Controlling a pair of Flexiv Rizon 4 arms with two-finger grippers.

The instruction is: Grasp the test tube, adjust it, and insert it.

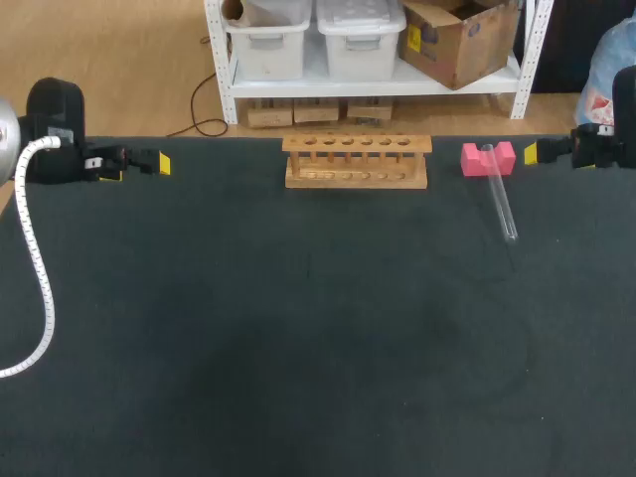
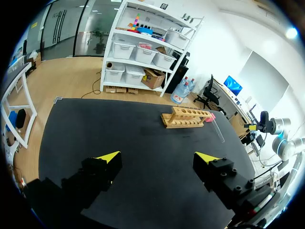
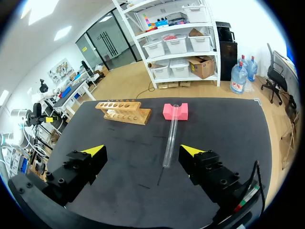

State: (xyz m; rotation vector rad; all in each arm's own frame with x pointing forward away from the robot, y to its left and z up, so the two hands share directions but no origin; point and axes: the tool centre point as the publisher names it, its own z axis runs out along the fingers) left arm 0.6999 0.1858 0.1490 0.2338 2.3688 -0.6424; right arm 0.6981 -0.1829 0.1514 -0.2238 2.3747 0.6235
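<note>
Test tube [image 1: 502,204] lies on table [image 1: 298,348], mouth propped on pink block [image 1: 473,159], beside rack [image 1: 357,161]. My left fingers [image 2: 107,158] and right fingers [image 3: 190,151] spread wide, empty.

Test tube [image 1: 500,196] propped on pink block [image 1: 487,159], wooden rack [image 1: 357,161] near it, dark table [image 1: 298,328]

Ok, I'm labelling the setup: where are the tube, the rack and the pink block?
tube [image 1: 501,199], head view, middle of the glass.
rack [image 1: 357,147], head view, its top board.
pink block [image 1: 473,161], head view, its left half.
</note>
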